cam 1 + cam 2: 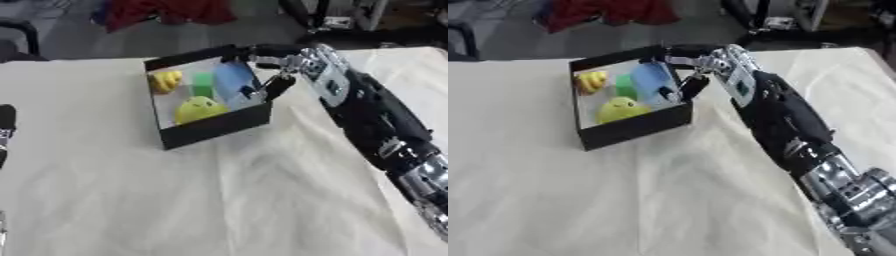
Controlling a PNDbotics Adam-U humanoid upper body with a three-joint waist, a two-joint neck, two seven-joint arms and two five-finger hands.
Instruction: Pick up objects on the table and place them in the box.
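Right hand [278,64] over the black box's [214,129] far right corner, fingers [278,86] curled down beside a blue object [231,80], contact unclear, yellow and green toys inside, cloth-covered bench [219,200], left hand [5,131] at left edge

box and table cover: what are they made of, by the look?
Box: likely cardboard or thin board, matte black outside, pale inside; its walls are flat, thin and straight-edged. Table cover: cloth, off-white and matte; it lies in soft wrinkles and folds. The exact fabric cannot be told.

Beyond the cream tablecloth [219,200], grey floor [175,37] holds a red cloth heap [171,12].
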